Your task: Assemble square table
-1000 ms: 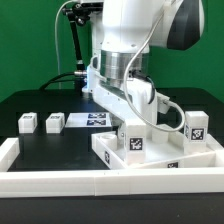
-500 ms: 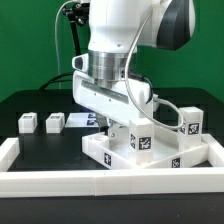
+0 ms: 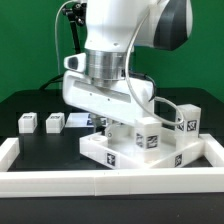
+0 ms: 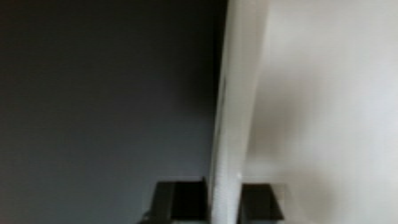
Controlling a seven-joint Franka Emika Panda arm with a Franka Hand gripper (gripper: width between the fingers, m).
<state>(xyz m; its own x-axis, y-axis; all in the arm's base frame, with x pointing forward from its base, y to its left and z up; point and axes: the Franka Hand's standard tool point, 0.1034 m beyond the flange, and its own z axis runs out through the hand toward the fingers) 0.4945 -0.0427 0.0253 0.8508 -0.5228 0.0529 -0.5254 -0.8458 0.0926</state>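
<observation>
The square table's white slab [image 3: 125, 158] lies tilted inside the frame at the front, with a tag on its near edge. My gripper [image 3: 113, 128] is shut on its raised rim. In the wrist view the rim [image 4: 222, 100] runs as a pale strip between my two dark fingers [image 4: 183, 200], and my gripper [image 4: 219, 200] closes on it. Two short white legs [image 3: 27, 122] [image 3: 54, 121] lie on the black table at the exterior view's left. A tagged leg [image 3: 148, 136] stands on the slab. Another leg [image 3: 188, 122] stands just behind it at the right.
Long white border bars run along the front [image 3: 100, 182], the left [image 3: 8, 150] and the right [image 3: 214, 150]. The marker board [image 3: 78, 120] lies on the black table behind the slab, partly hidden by my arm. A black stand with cables rises at the back [image 3: 72, 40].
My arm has swung toward the exterior view's left, carrying the gripped slab with it. The slab has turned and shifted left. The two loose legs at the left have not moved.
</observation>
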